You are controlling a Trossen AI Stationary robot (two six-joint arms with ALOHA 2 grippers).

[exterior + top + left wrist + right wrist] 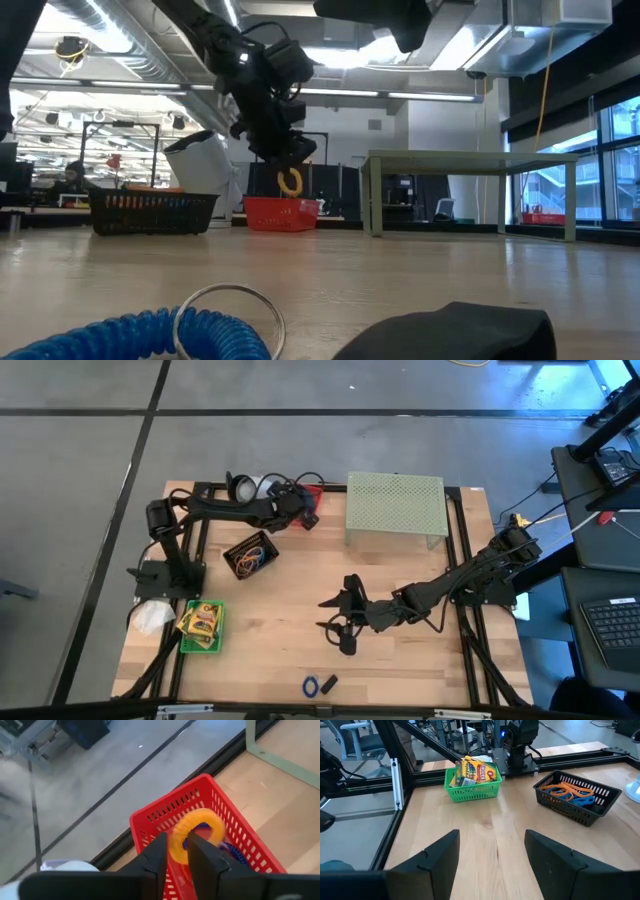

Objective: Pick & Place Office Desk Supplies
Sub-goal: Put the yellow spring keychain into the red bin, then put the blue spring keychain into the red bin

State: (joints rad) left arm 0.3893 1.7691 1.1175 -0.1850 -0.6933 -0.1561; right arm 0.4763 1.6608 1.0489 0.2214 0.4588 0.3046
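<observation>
My left gripper (175,842) is at the table's far edge, above a red basket (235,820), and is shut on a yellow-orange coiled loop (200,820). A blue coil (231,851) lies inside that basket. In the low view the loop (290,182) hangs just over the red basket (282,214). My right gripper (492,840) hovers open over bare wood at mid-table (338,622), touching nothing. A green basket (472,787) holds crayon boxes (476,771). A black basket (577,800) holds orange and blue rubber bands (570,790). My left gripper pinches the yellow-orange loop between its two fingers (156,855), on the loop's rim (178,845) at the side nearest the wrist. The fingers come in at a slant, pointing down and toward the far edge. The loop is lifted clear and hangs below the fingertips (290,182), over the red basket.
A pale green mesh stand (395,508) stands right of the red basket at the far edge. A white cup-shaped object (262,487) lies left of it. A blue coil with a key ring (311,686) and a black clip (329,682) lie near the table's near edge.
</observation>
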